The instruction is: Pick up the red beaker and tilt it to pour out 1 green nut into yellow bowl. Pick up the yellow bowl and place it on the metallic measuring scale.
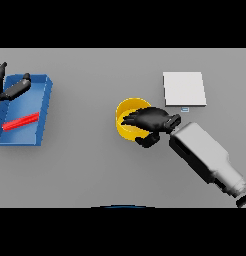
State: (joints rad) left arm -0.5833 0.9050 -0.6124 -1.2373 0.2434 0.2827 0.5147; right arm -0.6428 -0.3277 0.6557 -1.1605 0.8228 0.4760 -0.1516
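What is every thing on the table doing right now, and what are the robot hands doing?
Yellow bowl: upright on the table, right robot hand over its right rim.
Right robot hand: fingers stretched out over the bowl.
Left robot hand: open, over the blue tray's far left corner.
Blue tray: flat on the table.
Red beaker: lying on its side in the tray.
Metallic measuring scale: nothing on it.

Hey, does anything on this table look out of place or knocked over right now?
One thing: the red beaker lies flat on its side inside the blue tray at far left, not upright. The left hand hangs over that tray. The right hand reaches over the yellow bowl, which sits left of the scale. No nut shows.
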